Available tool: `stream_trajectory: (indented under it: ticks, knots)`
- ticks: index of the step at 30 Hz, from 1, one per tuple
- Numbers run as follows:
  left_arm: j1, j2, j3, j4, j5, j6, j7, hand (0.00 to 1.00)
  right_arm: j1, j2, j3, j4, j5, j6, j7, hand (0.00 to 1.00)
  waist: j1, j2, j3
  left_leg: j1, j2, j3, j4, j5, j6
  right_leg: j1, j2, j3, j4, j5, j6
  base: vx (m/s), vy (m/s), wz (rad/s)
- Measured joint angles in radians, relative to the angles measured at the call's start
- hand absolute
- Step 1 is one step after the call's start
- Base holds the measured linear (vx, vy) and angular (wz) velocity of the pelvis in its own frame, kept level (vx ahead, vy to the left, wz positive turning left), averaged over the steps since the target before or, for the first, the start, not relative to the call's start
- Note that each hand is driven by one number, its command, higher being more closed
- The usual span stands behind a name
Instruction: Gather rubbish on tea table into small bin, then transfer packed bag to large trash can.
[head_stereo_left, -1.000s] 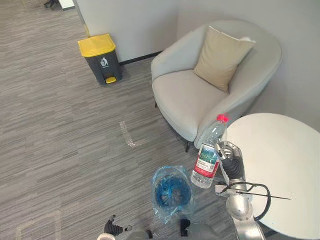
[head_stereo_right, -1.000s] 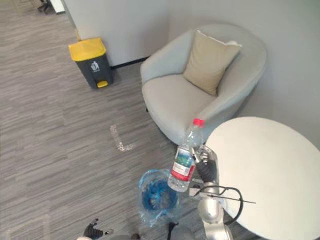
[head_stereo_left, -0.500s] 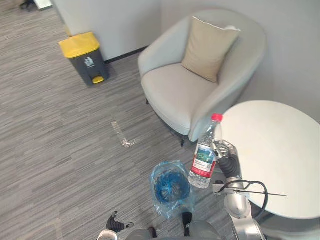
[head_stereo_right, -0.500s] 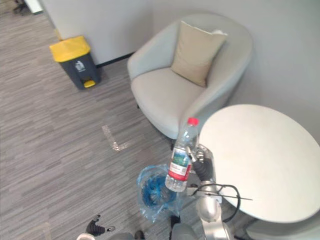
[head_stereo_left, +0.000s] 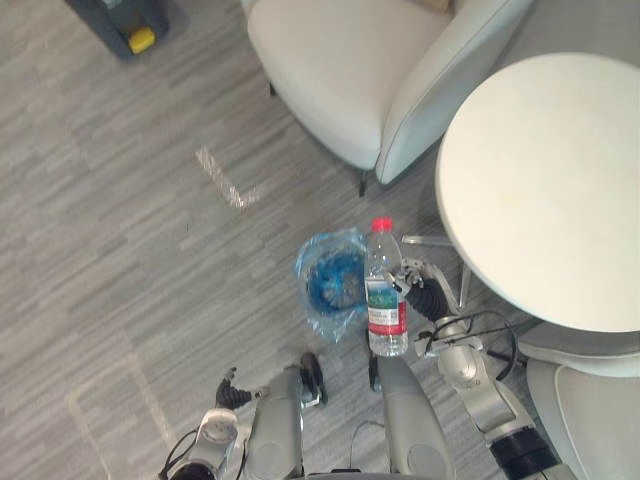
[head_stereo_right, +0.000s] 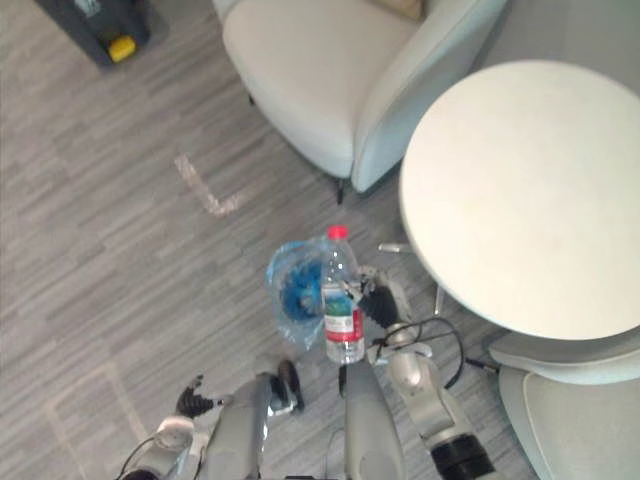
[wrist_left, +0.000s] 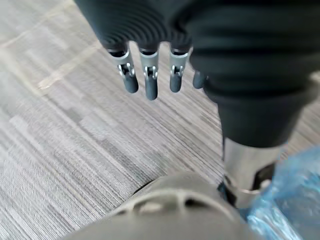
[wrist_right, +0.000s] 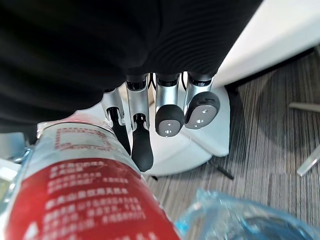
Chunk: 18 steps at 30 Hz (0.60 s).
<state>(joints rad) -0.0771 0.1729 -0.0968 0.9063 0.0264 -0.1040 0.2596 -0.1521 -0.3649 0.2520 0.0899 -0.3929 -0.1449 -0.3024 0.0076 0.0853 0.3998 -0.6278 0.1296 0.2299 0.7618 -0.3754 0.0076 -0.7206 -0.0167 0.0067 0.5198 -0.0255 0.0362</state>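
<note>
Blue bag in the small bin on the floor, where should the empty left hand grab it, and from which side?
Probably the crumpled loose rim of the blue bag, which flares out and gives slack to pinch. Come from above on the robot's left: the bottle in the right hand crowds the bag's right side, and the open left hand hangs on the left.

(bottle (head_stereo_left: 386, 300) label print unreadable)

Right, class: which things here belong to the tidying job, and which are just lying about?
Job: water bottle, in the right hand; small bin with blue bag; tea table; large trash can.
Lying about: armchair; tape mark on the floor.
</note>
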Motion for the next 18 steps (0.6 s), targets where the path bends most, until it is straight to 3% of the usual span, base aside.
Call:
stream_trajectory:
  ticks: [5, 10, 18]
  knots:
    - [-0.042, -0.003, 0.046, -0.066, -0.032, -0.002, 0.028, 0.00, -0.111, -0.003, 0.000, 0.001, 0.000, 0.013, -0.037, 1.00, 0.022, -0.005, 0.026, -0.181, 0.015, -0.022, 0.083, -0.012, 0.000, -0.160, -0.019, -0.039, 0.059, -0.004, -0.009, -0.13, -0.023, 0.11]
    - [-0.137, 0.007, 0.083, -0.101, -0.058, -0.015, 0.052, 0.00, -0.296, -0.040, -0.012, 0.065, -0.001, 0.041, -0.097, 1.00, 0.056, -0.017, 0.078, -0.381, 0.007, -0.056, 0.135, 0.020, -0.002, -0.347, -0.049, -0.083, 0.131, 0.003, -0.023, -0.02, -0.003, 0.21]
    - [-0.228, 0.005, 0.088, -0.159, -0.076, -0.020, 0.069, 0.00, -0.521, -0.075, -0.022, 0.220, -0.010, 0.084, -0.187, 1.00, 0.076, -0.026, 0.118, -0.511, -0.019, -0.084, 0.133, 0.042, -0.006, -0.470, -0.078, -0.108, 0.156, -0.004, -0.026, 0.00, 0.031, 0.17]
